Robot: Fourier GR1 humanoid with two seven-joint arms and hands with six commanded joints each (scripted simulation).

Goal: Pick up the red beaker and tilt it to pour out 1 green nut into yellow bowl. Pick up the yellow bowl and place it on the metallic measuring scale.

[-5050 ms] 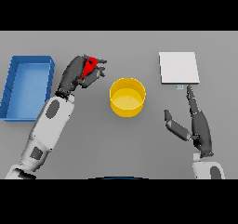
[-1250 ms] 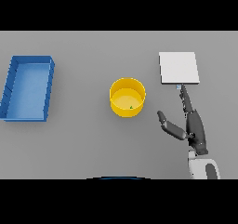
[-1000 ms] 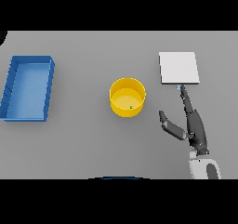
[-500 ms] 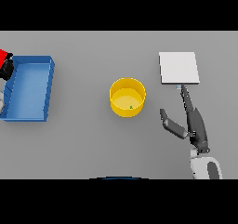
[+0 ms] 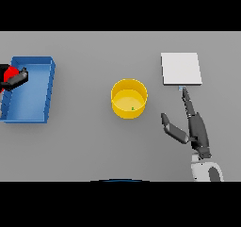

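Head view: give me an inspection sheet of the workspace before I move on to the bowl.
Surface: grey table, flat.
Bowl: yellow bowl upright at centre, with a small green nut inside.
Beaker: red beaker at the view's left edge, over the tray's left rim, partly cut off.
Scale: scale at upper right, nothing on it.
Clutter: blue tray at left; its visible floor is bare.
Left hand: left hand is closed round the beaker; only dark fingers show.
Right hand: right hand lies open between bowl and scale, one fingertip near the scale's front edge, apart from the bowl.
Cables: nothing seen.
Surroundings: nothing seen beyond the table.
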